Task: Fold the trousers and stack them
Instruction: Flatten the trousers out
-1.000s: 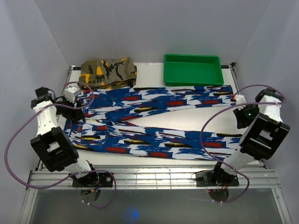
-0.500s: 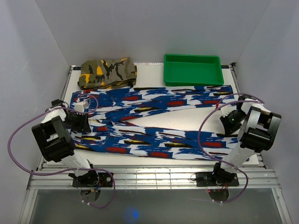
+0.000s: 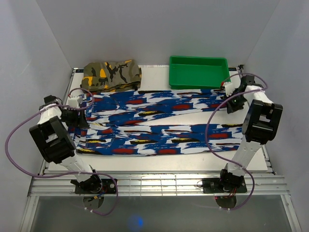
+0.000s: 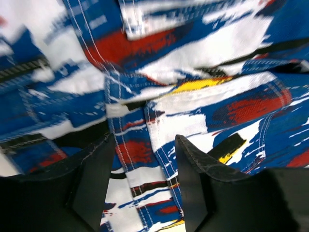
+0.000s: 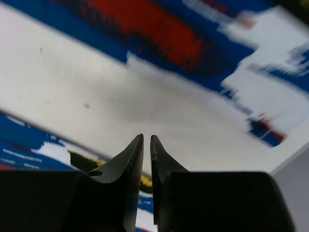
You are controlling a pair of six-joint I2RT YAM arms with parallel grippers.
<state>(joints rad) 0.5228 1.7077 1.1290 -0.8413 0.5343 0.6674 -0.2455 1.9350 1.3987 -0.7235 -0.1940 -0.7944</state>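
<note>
Quick status for you: the trousers (image 3: 159, 137) lie spread flat across the middle of the desk (image 3: 193, 162), waist at the left of the overhead frame, both legs running out to the right, with a strip of bare desk showing between the legs toward the right. Nothing counts as folded yet as far as I can see. The legs aren't laid one on the other and there's no crosswise fold, so I'd call this the opening stage, with the near leg lying close to the far one. Your left fingers (image 4: 94, 179) sit at the waist end, left of frame. In the wrist view they stand well apart with a stitched seam of the printed cloth showing in the gap, open, and I see nothing clamped. Your right fingers (image 5: 133, 169) are at the upper right, by the cuff of the far leg. They're all but closed, only a sliver between the tips, holding nothing, and bare desk shows beyond them. The camouflage garment (image 3: 111, 75) sits folded at the upper left, just touching the far edge of the waist, and my guess is that's the stack spot. The green tray (image 3: 198, 85) at the upper middle looks empty. Left to do, in my judgement: bring leg onto leg, fold lengthwise down, then stack.
</note>
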